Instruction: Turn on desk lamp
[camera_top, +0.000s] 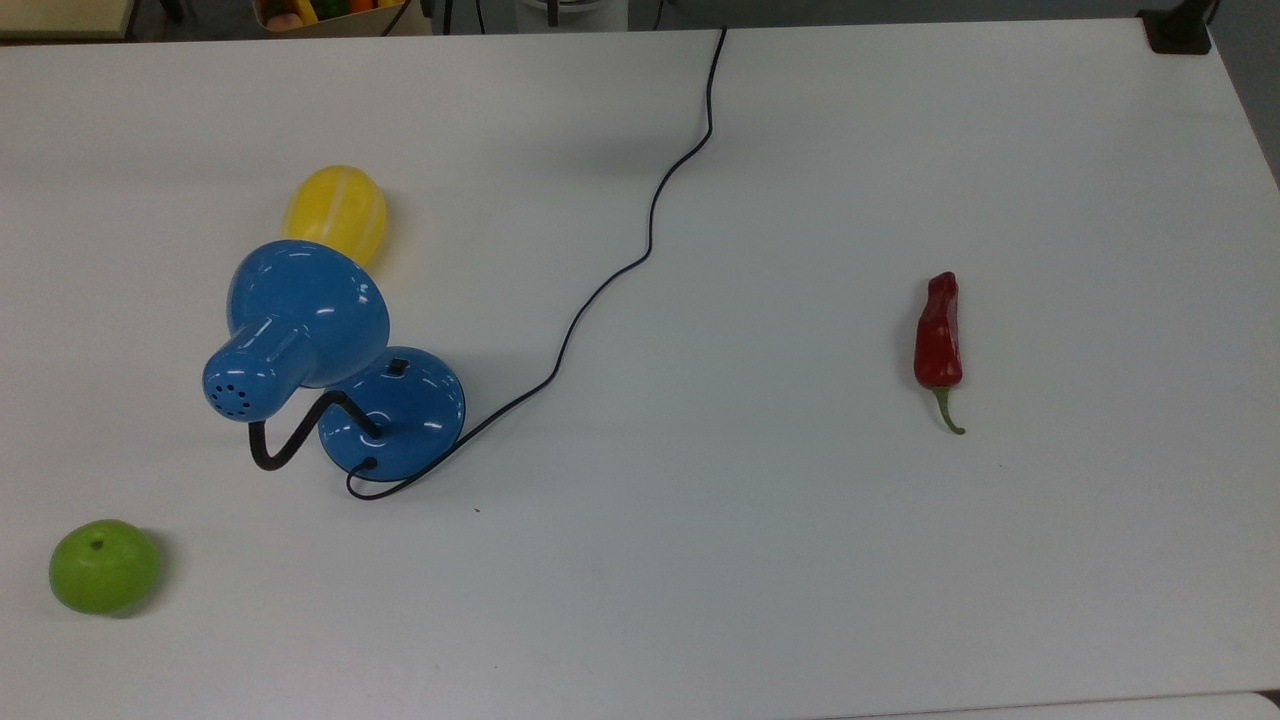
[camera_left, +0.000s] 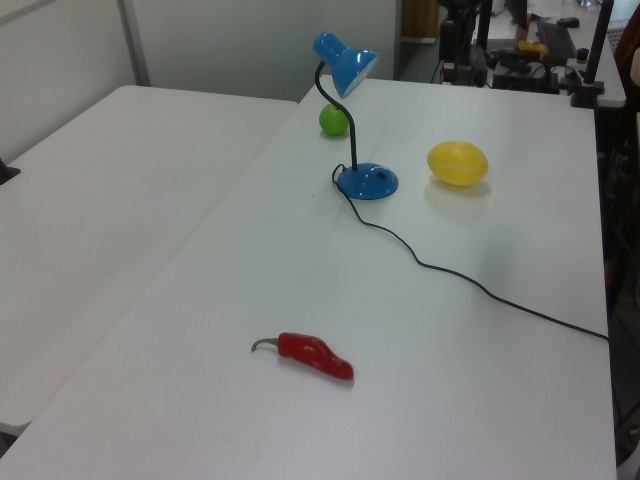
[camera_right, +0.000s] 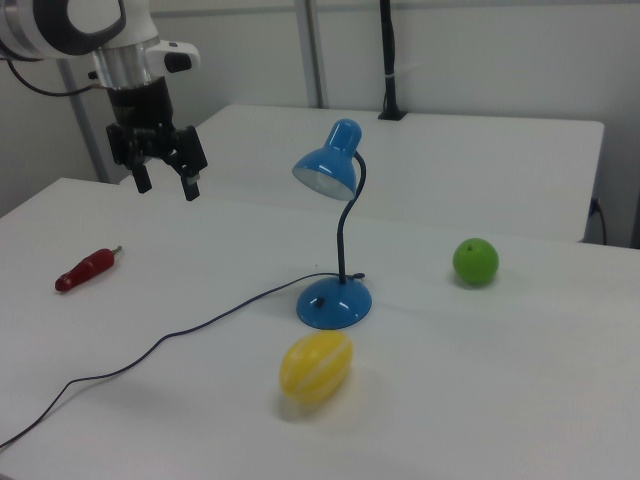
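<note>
Your desk lamp (camera_top: 335, 375) stands upright on the white desk (camera_top: 800, 550), and everything else reads off it. Round blue base (camera_right: 334, 303) flat on the desk; small black switch (camera_top: 396, 367) on top of the base, on the side facing the yellow fruit in the top view. Black bendy neck (camera_right: 349, 232) rises from the base and curves over to the bell-shaped shade (camera_right: 328, 165). In the right view the shade mouth tips down toward the right view's left. No glow visible in the shade.

Thin black cord (camera_top: 640, 250) leaves the base edge, loops just beside it, then runs across the desk away from the lamp to the far edge in the top view.

Yellow striped fruit (camera_top: 335, 213) lies near the lamp; in the top view the shade overlaps its lower edge, in the right view it sits in front of the base, apart from it. Green apple (camera_top: 104, 565) sits well apart from the lamp, on the neck side in the top view. Red chilli pepper (camera_top: 938, 340) lies well apart on the opposite side, past the cord.

Your tool (camera_right: 164, 184) hangs in the air in the right view, well apart from the lamp, up and toward the right view's left, above the desk between lamp and chilli. Fingers (camera_right: 189, 186) point down, spread apart, gripping nothing
</note>
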